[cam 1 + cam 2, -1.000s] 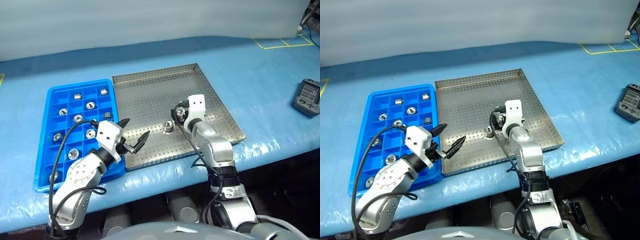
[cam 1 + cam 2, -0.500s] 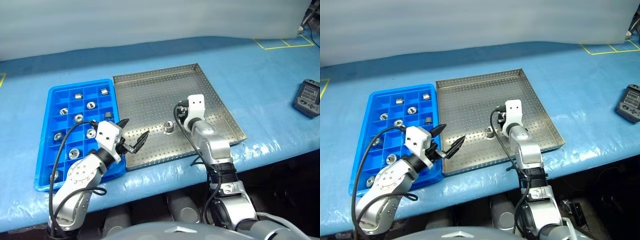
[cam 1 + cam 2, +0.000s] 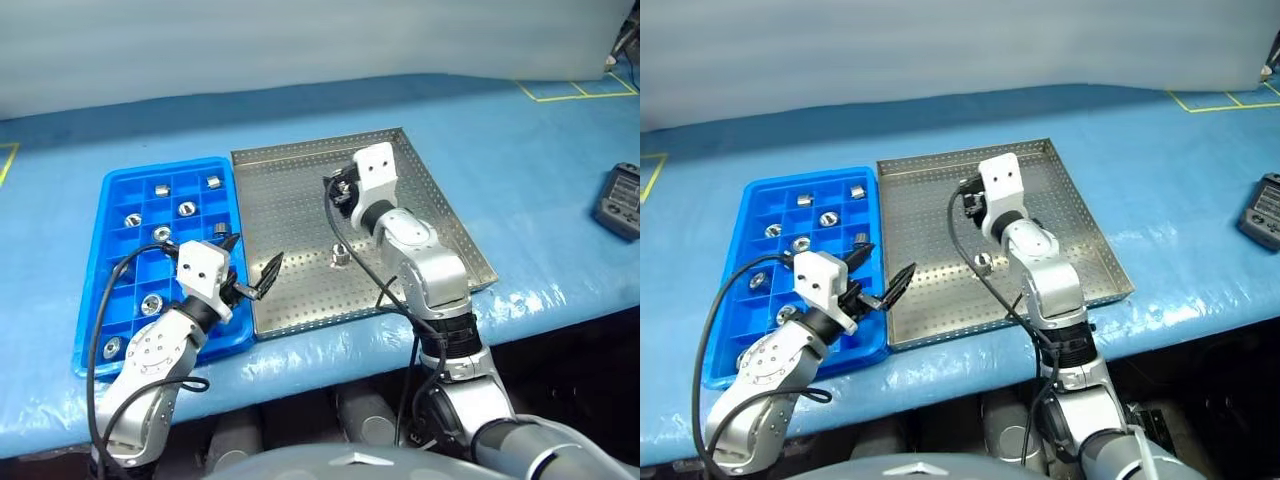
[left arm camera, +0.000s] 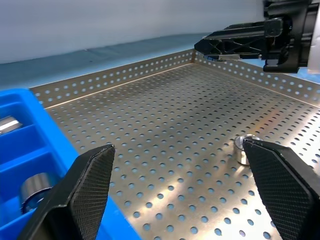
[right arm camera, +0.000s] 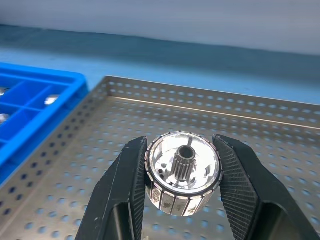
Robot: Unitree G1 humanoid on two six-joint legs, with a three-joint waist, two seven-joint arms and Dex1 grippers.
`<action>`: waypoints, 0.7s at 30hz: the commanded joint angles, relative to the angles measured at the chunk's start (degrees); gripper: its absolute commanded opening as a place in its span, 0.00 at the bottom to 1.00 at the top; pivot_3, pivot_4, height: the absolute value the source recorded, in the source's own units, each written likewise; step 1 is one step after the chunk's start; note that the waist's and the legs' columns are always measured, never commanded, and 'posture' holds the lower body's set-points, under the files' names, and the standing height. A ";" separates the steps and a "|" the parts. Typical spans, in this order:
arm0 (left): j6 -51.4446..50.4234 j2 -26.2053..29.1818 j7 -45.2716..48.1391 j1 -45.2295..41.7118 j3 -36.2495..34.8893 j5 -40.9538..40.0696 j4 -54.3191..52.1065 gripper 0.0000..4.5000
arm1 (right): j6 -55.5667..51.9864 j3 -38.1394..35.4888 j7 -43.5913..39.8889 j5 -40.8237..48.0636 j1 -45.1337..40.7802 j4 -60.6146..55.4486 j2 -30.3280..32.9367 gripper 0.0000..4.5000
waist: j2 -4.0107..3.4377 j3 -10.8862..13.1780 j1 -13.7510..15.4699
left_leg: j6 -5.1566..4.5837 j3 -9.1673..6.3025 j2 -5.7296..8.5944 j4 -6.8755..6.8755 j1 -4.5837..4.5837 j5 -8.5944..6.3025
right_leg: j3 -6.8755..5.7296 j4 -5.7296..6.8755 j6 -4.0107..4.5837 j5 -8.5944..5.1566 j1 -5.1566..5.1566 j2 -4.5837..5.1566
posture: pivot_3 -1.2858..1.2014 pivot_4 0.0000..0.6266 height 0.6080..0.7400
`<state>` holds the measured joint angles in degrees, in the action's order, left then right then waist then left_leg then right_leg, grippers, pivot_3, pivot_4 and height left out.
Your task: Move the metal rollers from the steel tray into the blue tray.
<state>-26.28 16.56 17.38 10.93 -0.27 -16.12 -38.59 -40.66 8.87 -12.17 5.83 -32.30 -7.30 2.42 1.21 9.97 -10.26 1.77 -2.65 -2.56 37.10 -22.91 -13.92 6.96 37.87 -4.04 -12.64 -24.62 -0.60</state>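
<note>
One roller [image 3: 340,255] on steel tray [image 3: 300,200], ten in blue tray [image 3: 115,200]; right gripper [image 5: 182,172] clamps a roller [image 5: 183,172], left gripper [image 3: 250,270] spread wide, empty.

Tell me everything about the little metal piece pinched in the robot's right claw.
The roller is a short shiny silver cylinder with a segmented outer ring and a small toothed hub around a central hole. The right gripper clamps it between two black fingers, one on each side, open face toward the camera. It hangs lifted above the steel tray, touching nothing else.
</note>
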 commanded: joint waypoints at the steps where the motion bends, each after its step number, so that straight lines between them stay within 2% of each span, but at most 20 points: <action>1: 4.09 -0.56 -2.17 3.54 -2.77 1.82 -5.09 1.00 | -0.82 4.02 -3.91 1.05 -2.38 -2.91 -0.14 0.38 | 0.00 0.00 1.30 | 0.00 0.00 0.01 -0.01 0.00 0.00 | 0.00 -0.02 0.00 0.00 0.01 0.02 | 0.54 0.24 1.00; 12: 5.53 -0.94 -0.66 22.13 -8.62 -3.58 -13.91 1.00 | -4.92 13.03 -11.76 3.63 -3.33 -3.23 -2.65 0.38 | 0.02 0.01 7.85 | 0.00 0.01 -0.01 -0.01 -0.02 0.00 | -0.11 -0.05 0.50 -0.30 -0.05 0.06 | 0.59 0.24 1.00; 17: 5.74 -1.17 -1.27 24.42 -7.96 -3.65 -14.97 1.00 | -7.47 15.81 -13.91 4.77 -0.90 -3.89 -2.05 0.38 | 0.03 0.01 9.46 | 0.00 0.05 0.00 0.06 -0.01 0.00 | -0.11 -0.07 0.53 -0.32 -0.03 0.10 | 0.60 0.24 1.00; 21: 5.27 -1.58 -2.10 23.90 -7.03 -3.21 -14.95 1.00 | -9.61 18.10 -14.71 4.26 0.83 -4.32 -0.20 0.38 | 0.02 0.02 9.67 | 0.01 0.07 0.00 0.03 -0.02 0.00 | -0.11 -0.08 0.53 -0.33 -0.05 0.09 | 0.60 0.24 1.00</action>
<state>-21.81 15.31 15.80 34.99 -7.75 -19.10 -50.69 -49.84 27.03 -26.39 9.65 -31.11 -8.86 2.33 1.23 9.98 -0.59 1.78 -2.58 -2.56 37.12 -22.94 -13.92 6.84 37.78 -3.50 -12.97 -24.68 -0.51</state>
